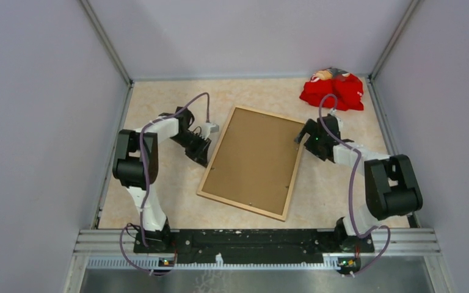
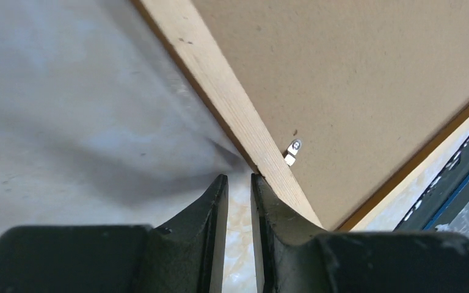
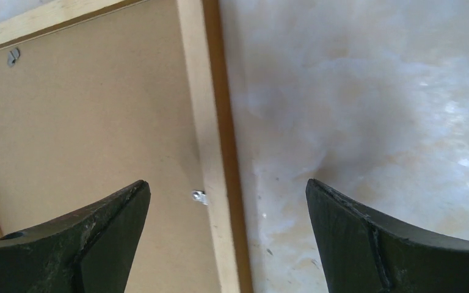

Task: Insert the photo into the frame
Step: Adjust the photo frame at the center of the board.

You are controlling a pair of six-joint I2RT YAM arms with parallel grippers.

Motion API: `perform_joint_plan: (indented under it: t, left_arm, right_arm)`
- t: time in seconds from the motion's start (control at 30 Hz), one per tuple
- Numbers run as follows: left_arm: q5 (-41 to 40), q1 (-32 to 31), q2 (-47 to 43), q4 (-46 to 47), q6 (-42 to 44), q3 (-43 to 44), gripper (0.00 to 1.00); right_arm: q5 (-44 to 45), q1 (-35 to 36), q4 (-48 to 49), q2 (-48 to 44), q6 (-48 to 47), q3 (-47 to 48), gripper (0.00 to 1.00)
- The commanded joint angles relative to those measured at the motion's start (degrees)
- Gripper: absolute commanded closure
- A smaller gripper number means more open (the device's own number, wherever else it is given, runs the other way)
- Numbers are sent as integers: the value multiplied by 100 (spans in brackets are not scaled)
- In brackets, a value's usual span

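Top external view is showing me the frame lying face down in the middle of the worktop, pale wood back up, with the brown backing board sitting inside it; the photo itself is not showing in any view, so I am judging, not seeing, that it is lying under that board; if so, the loading is largely done and what is remaining is securing the back and perhaps turning the frame over.

Small metal tabs are sitting at the board's edge along the rails; whether they are turned to lock, I cannot tell.

My left tool is hovering just beside the frame's left rail, its jaws standing only a narrow slit apart and gripping nothing; bare worktop is showing through the gap.

My right tool is gaping wide over the right rail, one finger above the board and one above the worktop, holding nothing.

A red crumpled bag is lying in the far right corner, well apart from the frame and blocking nothing.
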Motion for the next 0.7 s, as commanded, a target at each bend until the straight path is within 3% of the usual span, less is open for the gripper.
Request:
perform_joint_plan:
  t: [0.0,0.17,0.4,0.53,0.67]
  left_arm:
    - [-629,-444,-186,153,475,-557,72]
    - [-786,-1061,-339,54,651,-836,72]
    - [-502,-1810,-403,-291,884,-1021,71]
    - [-208,-2138,-355,-478,964,-1035,66]
    - [189,-2301,-252,-836,1086,-814,56]
  right_arm:
    - [-874,15,766,642,177,469,1]
    - [-1469,318,948,1630,188,1394,1]
    - [-1771,1324,478,2842,-191,3171,1]
    - [-2080,1635,359,3286,-373,3840,1]
    - [-2103,1753,-363,3653,-751,4700,1]
